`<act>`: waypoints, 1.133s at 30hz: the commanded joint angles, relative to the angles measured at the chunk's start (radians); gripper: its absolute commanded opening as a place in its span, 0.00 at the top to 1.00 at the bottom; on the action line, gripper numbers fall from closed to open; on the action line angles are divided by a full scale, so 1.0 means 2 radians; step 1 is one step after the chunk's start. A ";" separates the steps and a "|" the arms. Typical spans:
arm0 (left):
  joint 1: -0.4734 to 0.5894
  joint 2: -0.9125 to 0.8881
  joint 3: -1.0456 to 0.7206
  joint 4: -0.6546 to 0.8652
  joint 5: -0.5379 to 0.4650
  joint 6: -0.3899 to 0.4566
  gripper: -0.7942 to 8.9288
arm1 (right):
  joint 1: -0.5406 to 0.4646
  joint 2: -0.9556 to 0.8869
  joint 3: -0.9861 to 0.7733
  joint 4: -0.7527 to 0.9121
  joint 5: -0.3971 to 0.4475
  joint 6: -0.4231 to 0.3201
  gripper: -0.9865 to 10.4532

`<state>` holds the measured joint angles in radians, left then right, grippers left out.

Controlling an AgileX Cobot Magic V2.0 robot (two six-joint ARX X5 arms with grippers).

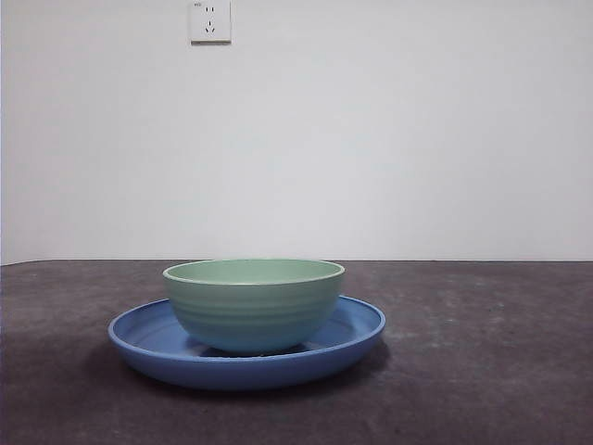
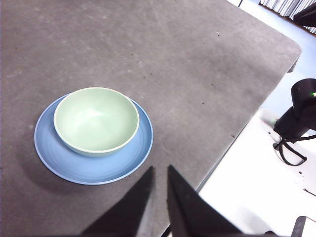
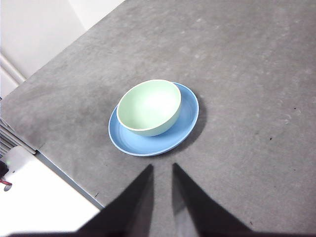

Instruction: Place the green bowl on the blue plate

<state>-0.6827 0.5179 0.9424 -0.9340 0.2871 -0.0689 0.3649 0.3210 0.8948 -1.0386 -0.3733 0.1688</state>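
Note:
The pale mint-green bowl (image 1: pixel 254 304) stands upright and empty on the blue plate (image 1: pixel 148 348), a little off its centre, in the middle of the dark table. Both show in the left wrist view, the bowl (image 2: pixel 96 120) on the plate (image 2: pixel 74 165), and in the right wrist view, the bowl (image 3: pixel 149 106) on the plate (image 3: pixel 148 143). My left gripper (image 2: pixel 160 168) hangs high above the table, well back from the plate, jaws nearly together and empty. My right gripper (image 3: pixel 162 165) is likewise raised and back from the plate, jaws nearly together and empty. Neither gripper shows in the front view.
The dark grey table (image 1: pixel 482 371) runs to a white wall with a socket (image 1: pixel 210 20). The left wrist view shows the table's edge and a black device with a cable (image 2: pixel 298 116) on the white floor beyond it.

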 commanded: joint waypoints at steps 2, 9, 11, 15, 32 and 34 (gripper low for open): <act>-0.002 0.002 0.005 0.007 0.001 0.000 0.90 | 0.002 0.002 0.004 0.006 0.000 0.003 0.89; -0.002 0.002 0.005 0.007 0.001 0.000 0.90 | 0.002 0.002 0.004 0.006 0.000 0.003 0.89; -0.002 0.002 0.005 0.007 0.001 0.000 0.90 | 0.002 0.002 0.004 0.006 0.000 0.003 0.89; -0.002 0.002 0.005 0.007 0.001 0.000 0.90 | 0.002 0.002 0.004 0.006 0.000 0.003 0.89; 0.270 -0.057 -0.120 0.136 -0.005 0.012 0.90 | 0.002 0.002 0.004 0.006 0.000 0.003 0.89; 0.289 -0.080 -0.165 0.176 -0.028 0.012 0.90 | 0.002 0.002 0.004 0.006 0.000 0.003 0.89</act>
<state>-0.1135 0.3733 0.6415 -0.6231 0.2516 -0.0605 0.3649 0.3210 0.8948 -1.0363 -0.3721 0.1688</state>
